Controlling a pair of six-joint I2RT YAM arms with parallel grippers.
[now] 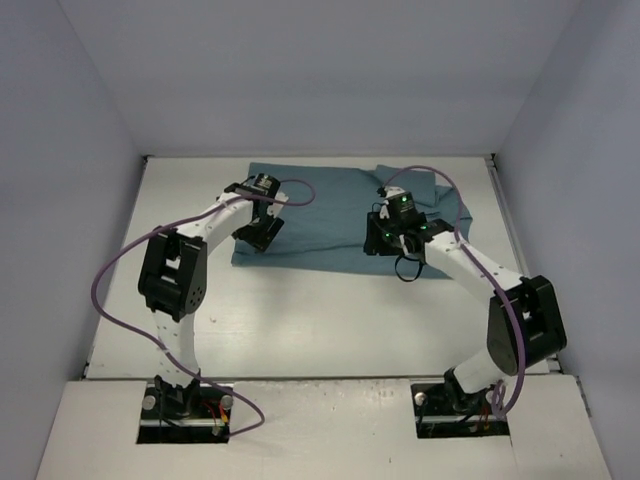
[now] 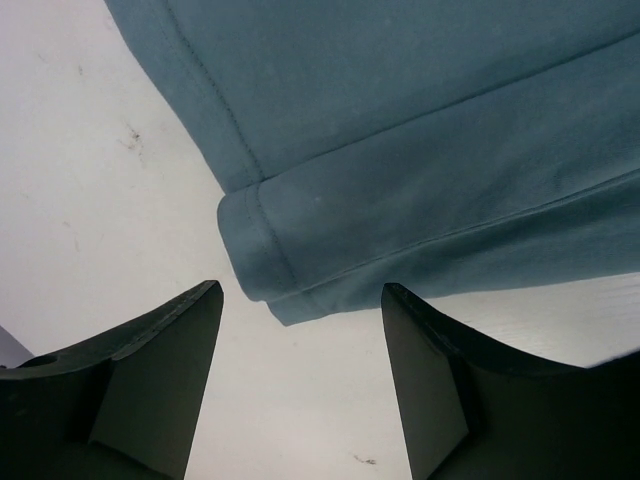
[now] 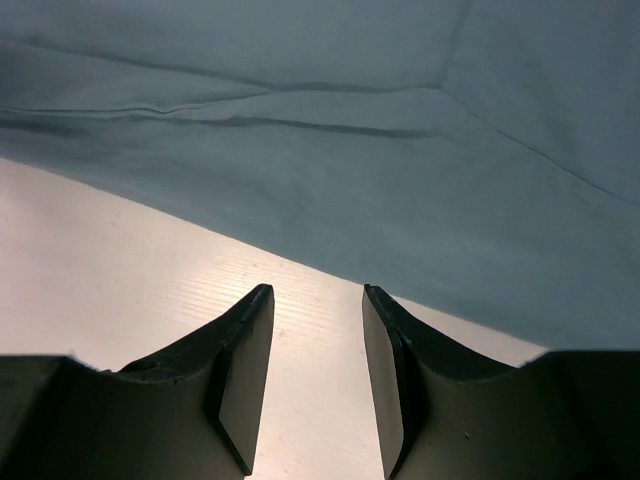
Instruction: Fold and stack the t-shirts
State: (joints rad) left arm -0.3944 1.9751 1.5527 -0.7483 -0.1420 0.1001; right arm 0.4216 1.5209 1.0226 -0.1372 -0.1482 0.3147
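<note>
The t-shirt (image 1: 330, 215) lies on the surface (image 1: 300, 320) as a partly folded band. Its long axis runs left to right. Its right end is rumpled, and I cannot tell which way the collar points.

My left jaws (image 2: 300, 295) stand apart and empty just off its near-left corner, where a stitched, doubled edge shows. My right jaws (image 3: 318, 292) are also apart, though narrower. Bare surface shows between them, just short of the near edge toward the right end.

I judge the cloth light, soft and limp, so it will sag and drag rather than hold shape. The best hold, I think, is a pinch through all layers at the near corners, so the fold lifts evenly.
</note>
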